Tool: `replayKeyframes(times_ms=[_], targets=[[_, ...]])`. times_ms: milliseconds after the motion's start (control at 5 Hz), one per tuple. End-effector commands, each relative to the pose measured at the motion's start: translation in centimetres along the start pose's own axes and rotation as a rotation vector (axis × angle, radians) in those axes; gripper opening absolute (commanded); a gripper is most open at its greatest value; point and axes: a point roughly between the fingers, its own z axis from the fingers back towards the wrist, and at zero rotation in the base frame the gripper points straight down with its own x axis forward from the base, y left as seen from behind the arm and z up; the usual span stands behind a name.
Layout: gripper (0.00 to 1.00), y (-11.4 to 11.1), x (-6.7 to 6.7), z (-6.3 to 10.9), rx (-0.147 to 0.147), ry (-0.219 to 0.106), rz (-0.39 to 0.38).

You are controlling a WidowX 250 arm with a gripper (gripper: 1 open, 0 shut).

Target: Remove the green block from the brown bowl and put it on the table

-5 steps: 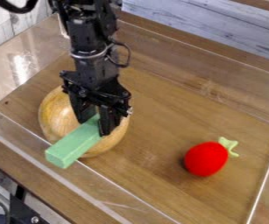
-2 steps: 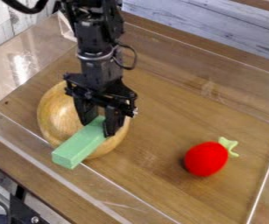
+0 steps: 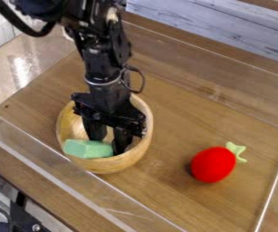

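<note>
The brown bowl (image 3: 146, 138) stands on the table (image 3: 207, 95) at the front left. Inside it, on the left side, lies the mint-green block (image 3: 85, 149), nearly flat. My gripper (image 3: 113, 138) points straight down into the bowl, its black fingers shut on the block's right end. The arm rises behind it toward the top left and hides the bowl's far rim.
A red strawberry-like toy (image 3: 214, 164) with a green stem lies on the table to the right of the bowl. A clear acrylic wall (image 3: 129, 201) runs along the table's front and side edges, close to the bowl's front.
My gripper has sunk into the bowl with the green block. The block stuck out tilted over the bowl's front rim before and now lies low inside it.
</note>
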Motion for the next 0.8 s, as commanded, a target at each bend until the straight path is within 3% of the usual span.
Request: replayKeyframes(times_ms=[0, 600], targets=[[0.00, -0.3, 0.5, 0.7, 0.014, -0.001, 0.024], [0.00, -1.0, 1.6, 1.2, 0.044, 0.009, 0.074]])
